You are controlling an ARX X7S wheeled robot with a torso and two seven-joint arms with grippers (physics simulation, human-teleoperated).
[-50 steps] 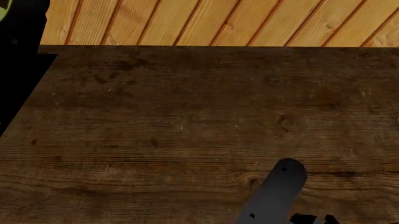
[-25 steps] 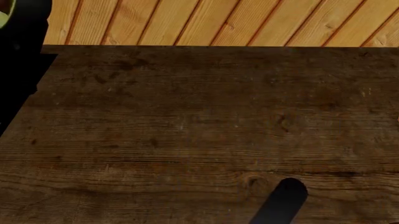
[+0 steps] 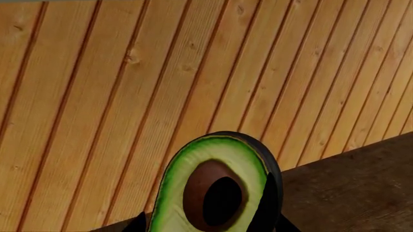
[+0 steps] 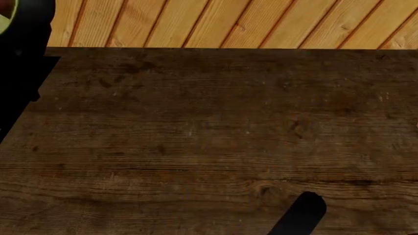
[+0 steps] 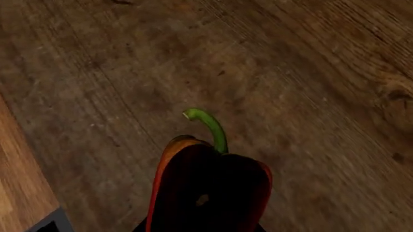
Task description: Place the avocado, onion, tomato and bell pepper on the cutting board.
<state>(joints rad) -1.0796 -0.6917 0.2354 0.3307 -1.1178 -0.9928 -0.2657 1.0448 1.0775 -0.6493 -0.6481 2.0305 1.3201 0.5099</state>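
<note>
Left tool (image 3: 213, 231) clamped on avocado (image 3: 213, 186), raised before plank wall (image 3: 129, 96), right tool (image 5: 200, 229) clamped on bell pepper (image 5: 210, 188), stem up, over table (image 5: 290, 72), arm at head view's 5 o'clock.

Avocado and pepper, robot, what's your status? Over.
Left pincer shut on the avocado. Right pincer shut on the bell pepper, above the dark table. Cutting board's edge in view. Nothing seen in the way.

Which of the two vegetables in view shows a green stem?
The bell pepper in the right wrist view: a curved green stem rises from its top. The avocado shows only pale flesh and a brown pit.
</note>
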